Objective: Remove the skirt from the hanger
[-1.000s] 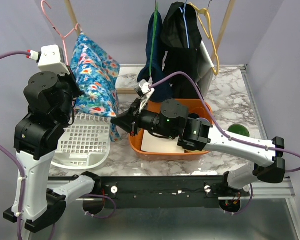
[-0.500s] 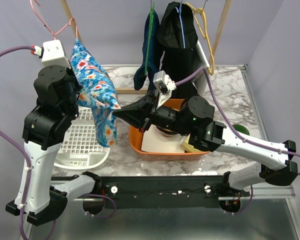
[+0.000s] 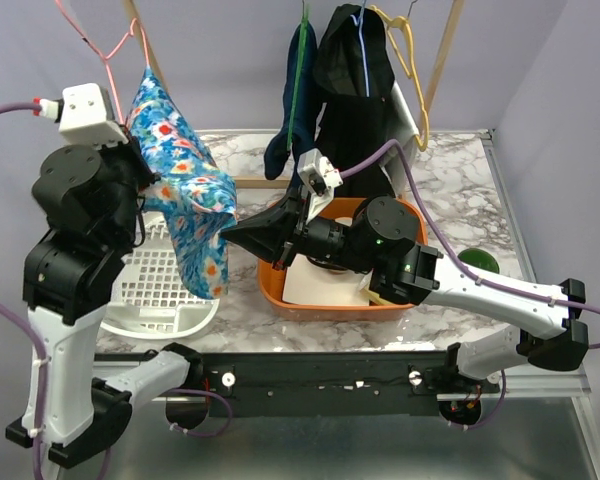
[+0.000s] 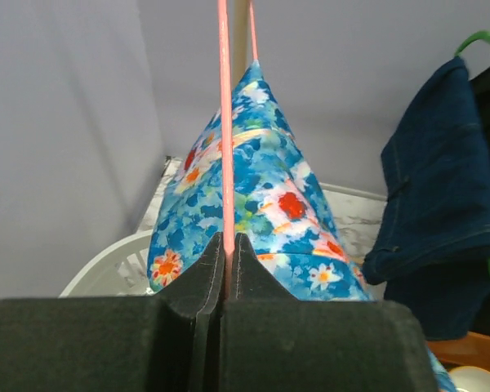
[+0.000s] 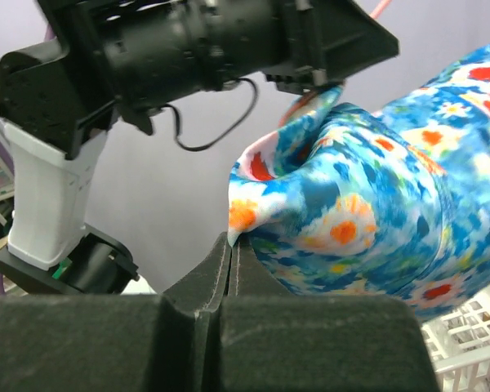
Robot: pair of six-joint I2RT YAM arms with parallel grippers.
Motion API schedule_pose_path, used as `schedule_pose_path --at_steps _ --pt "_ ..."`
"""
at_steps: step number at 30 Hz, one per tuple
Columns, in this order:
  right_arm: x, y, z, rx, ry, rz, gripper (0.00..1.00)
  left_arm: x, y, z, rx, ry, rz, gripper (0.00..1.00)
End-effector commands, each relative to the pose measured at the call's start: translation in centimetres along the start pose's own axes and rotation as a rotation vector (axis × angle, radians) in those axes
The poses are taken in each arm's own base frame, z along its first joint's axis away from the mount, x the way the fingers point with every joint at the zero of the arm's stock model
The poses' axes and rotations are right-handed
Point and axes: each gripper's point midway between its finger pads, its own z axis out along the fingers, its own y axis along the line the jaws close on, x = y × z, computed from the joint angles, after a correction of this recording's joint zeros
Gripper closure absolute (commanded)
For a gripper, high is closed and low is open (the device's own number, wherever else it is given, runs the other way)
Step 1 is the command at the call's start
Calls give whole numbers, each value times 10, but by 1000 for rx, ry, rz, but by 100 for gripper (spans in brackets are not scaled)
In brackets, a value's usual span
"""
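In the last second the left gripper [image 4: 226, 245], clamped on the pink hanger [image 4: 223, 122], had carried it up and leftward while the right gripper [image 5: 231, 245] kept its pinch on the skirt [image 3: 185, 200] (stretched between them above the white basket [image 3: 195, 320]), so the skirt, though not yet off, seemed to be peeling away.

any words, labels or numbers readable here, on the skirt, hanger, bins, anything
No text can be read in any view.
The floral skirt carries only a flower print.
The pink hanger, the orange bin and the white basket show no labels or numbers.
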Motion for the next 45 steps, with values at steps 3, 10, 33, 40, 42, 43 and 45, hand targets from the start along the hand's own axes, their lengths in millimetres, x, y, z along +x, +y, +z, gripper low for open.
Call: schedule_pose_path --at_steps 3,10,33,40,42,43,45 --pt "-9 8 2 -29 -46 -9 99 -23 -24 -46 268 -72 -125 100" --pt "-1 6 3 -25 -42 17 99 -27 -6 -56 218 -116 -116 100" --pt "-39 5 -35 18 -176 -41 99 -44 62 -31 -244 -173 16 100" --pt "-45 2 -25 30 -189 -88 99 -55 63 -28 -266 -189 26 100" --pt "-45 3 -19 25 -172 -94 99 -58 65 -27 -287 -195 31 100" --pt "-46 4 -20 17 -179 -92 99 -58 67 -25 -310 -190 40 100" --pt "-56 11 -31 -10 -248 -87 99 -59 68 -23 -324 -190 60 100"
